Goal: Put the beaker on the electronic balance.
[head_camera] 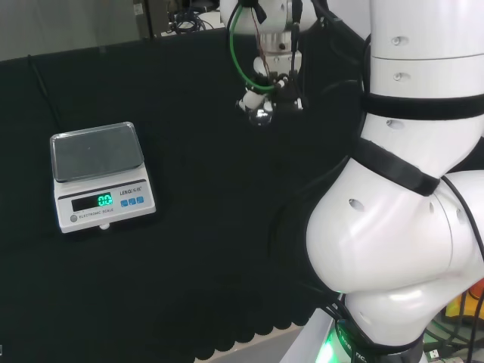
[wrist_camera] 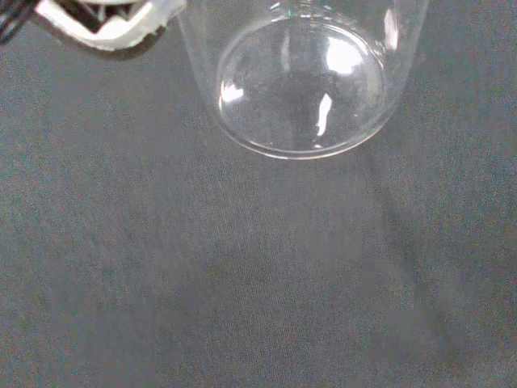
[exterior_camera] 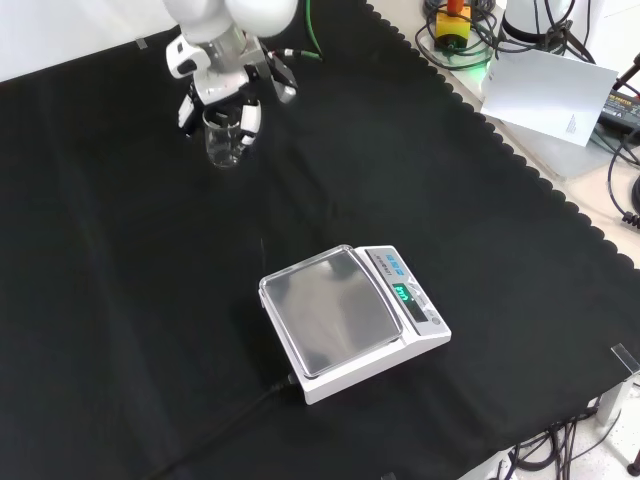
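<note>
Head camera looking from behind, above arm; front camera facing down from opposite side. Both sharing balance (head_camera: 102,175) (exterior_camera: 352,318), black cloth (head_camera: 212,249). Wrist camera sitting close over beaker (wrist_camera: 303,73).

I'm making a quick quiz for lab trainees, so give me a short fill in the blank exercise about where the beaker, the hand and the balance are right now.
1. The hand has its fingers around a clear glass ____.
2. The steel pan of the electronic balance has ____ on it.
3. In the head view, the balance stands to the ____ of the hand.
4. The bench is covered with a ____ cloth.

Missing words: beaker; nothing; left; black
</note>
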Robot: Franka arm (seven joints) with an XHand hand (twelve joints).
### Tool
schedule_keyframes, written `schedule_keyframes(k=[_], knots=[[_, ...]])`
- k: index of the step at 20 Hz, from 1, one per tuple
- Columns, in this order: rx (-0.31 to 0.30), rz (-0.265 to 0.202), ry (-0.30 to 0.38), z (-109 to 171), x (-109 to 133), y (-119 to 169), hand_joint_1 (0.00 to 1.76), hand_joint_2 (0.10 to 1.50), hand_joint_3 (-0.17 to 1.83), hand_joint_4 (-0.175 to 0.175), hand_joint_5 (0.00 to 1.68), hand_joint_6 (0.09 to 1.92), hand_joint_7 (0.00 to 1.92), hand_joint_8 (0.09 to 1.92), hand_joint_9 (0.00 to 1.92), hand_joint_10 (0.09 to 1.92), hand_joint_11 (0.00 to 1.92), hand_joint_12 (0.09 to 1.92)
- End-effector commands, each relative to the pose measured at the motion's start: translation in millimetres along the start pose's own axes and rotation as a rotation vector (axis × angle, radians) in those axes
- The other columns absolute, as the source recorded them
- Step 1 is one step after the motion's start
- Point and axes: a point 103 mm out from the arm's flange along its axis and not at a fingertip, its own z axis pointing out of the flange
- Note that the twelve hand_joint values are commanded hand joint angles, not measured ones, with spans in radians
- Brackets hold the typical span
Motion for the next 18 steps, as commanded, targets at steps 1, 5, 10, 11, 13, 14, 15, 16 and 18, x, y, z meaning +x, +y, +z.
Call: schedule_keyframes(k=[1,5,10,11,13,14,15,16,18], knots=[[-0.043,-0.005,0.000,-37,10,-17,1.20,0.83,0.78,-0.054,0.79,1.39,0.90,1.51,1.29,1.12,1.36,0.90],[-0.042,-0.023,-0.002,-43,22,-24,1.20,0.82,0.80,-0.051,0.79,1.39,0.90,1.52,1.29,1.12,1.36,0.90],[-0.051,-0.131,0.001,-53,77,-35,1.20,0.81,0.82,-0.045,0.80,1.39,0.90,1.52,1.29,1.13,1.35,0.91],[-0.050,-0.162,0.004,-54,92,-39,1.20,0.81,0.82,-0.044,0.81,1.39,0.91,1.52,1.29,1.13,1.35,0.91],[-0.042,-0.232,0.006,-53,127,-48,1.20,0.81,0.82,-0.042,0.81,1.38,0.91,1.52,1.28,1.13,1.35,0.91],[-0.038,-0.265,0.008,-53,145,-52,1.20,0.81,0.82,-0.042,0.81,1.38,0.91,1.52,1.28,1.13,1.35,0.91],[-0.035,-0.300,0.007,-52,164,-58,1.20,0.80,0.83,-0.043,0.82,1.38,0.91,1.52,1.29,1.13,1.35,0.91],[-0.032,-0.333,0.002,-51,182,-63,1.20,0.80,0.84,-0.043,0.82,1.38,0.91,1.52,1.29,1.13,1.35,0.91],[-0.025,-0.394,-0.005,-49,215,-73,1.20,0.79,0.85,-0.043,0.83,1.37,0.92,1.51,1.29,1.13,1.35,0.91]])
